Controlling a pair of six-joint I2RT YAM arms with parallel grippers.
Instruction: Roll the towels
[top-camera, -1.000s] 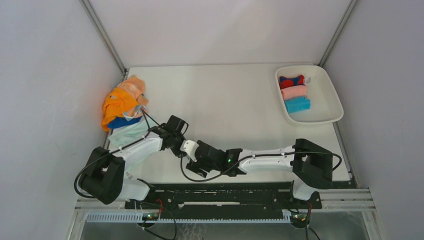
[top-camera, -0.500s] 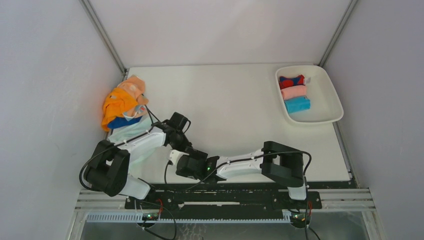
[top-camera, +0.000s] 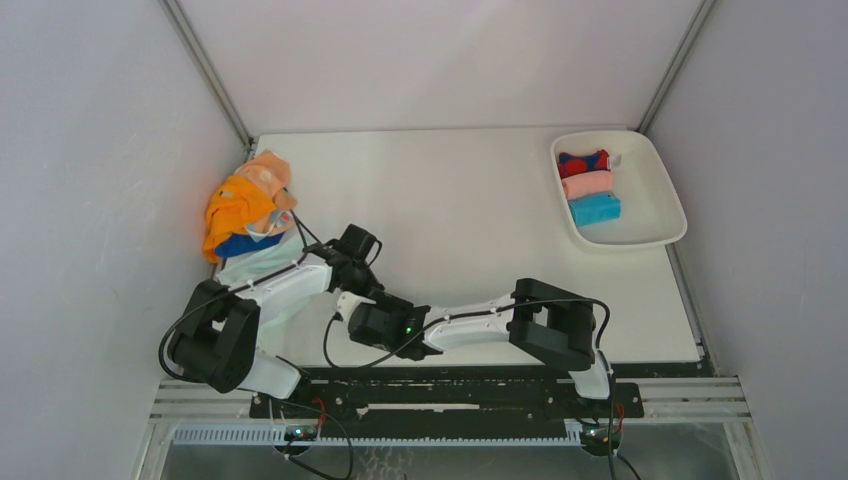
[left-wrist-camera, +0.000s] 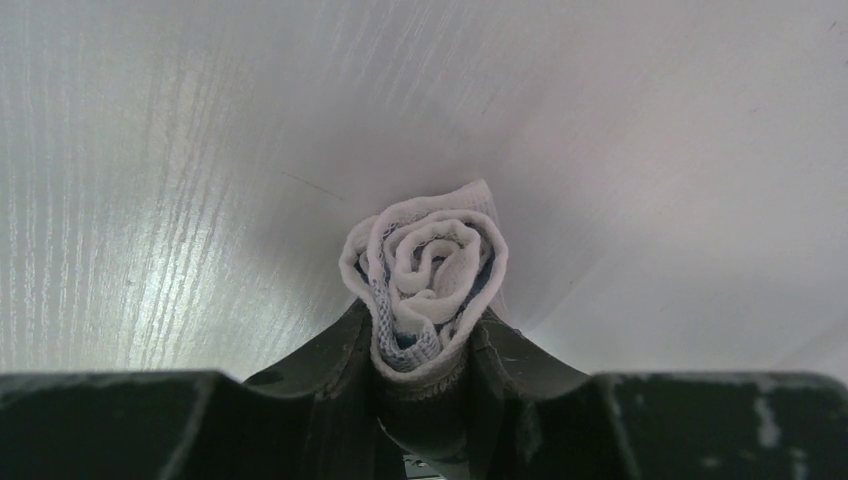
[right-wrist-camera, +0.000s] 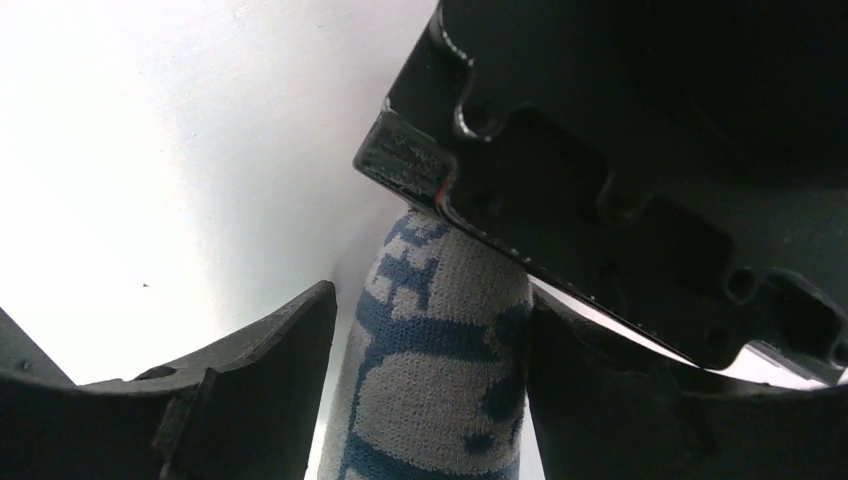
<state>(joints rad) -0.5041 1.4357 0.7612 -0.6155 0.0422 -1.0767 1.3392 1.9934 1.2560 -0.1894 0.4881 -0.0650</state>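
A rolled white and blue towel (left-wrist-camera: 430, 270) is pinched end-on in my left gripper (left-wrist-camera: 425, 340), which is shut on it just above the table. In the top view the left gripper (top-camera: 358, 287) and right gripper (top-camera: 363, 320) meet at the roll (top-camera: 346, 304) near the front left. In the right wrist view the roll (right-wrist-camera: 440, 370) stands between the fingers of my right gripper (right-wrist-camera: 430, 300). The right finger touches it; a thin gap shows at the left finger (right-wrist-camera: 270, 350). A pile of unrolled towels (top-camera: 245, 210) lies at the left wall.
A white tray (top-camera: 660, 175) at the back right holds three rolled towels: red-blue (top-camera: 583, 162), pink (top-camera: 587, 185) and blue (top-camera: 595, 209). A pale teal towel (top-camera: 255, 262) lies under the left arm. Side walls stand close on both sides.
My right arm has swung left and its gripper has come around the roll beside the left gripper. The left gripper has shifted slightly, still holding the roll.
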